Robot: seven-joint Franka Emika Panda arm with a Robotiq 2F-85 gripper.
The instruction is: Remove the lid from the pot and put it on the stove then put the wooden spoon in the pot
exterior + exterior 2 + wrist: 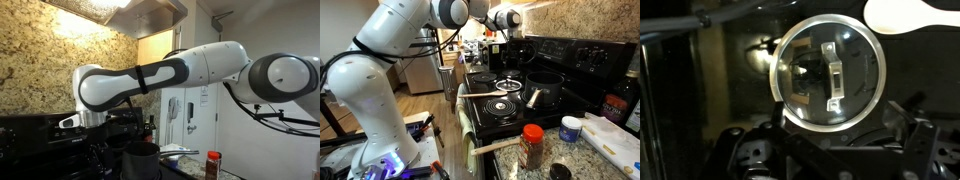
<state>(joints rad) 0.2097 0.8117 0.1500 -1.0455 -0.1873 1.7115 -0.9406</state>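
Note:
A round glass lid (830, 75) with a metal handle at its centre fills the middle of the wrist view, seen face-on, with the black stove top around it. The black pot (546, 88) stands on a back burner of the stove (490, 112). The lid is not on it. The wooden spoon (498, 146) lies at the front edge of the stove, by the counter. My gripper (512, 28) hangs over the glass lid on the stove, apart from the pot. In the wrist view its dark fingers (840, 138) look spread and empty.
A spice jar with a red cap (532, 145), a small white tub (570, 128) and a dark bottle (612, 106) stand on the granite counter. A range hood (150, 12) hangs overhead. A red-capped jar (212, 164) stands below the arm.

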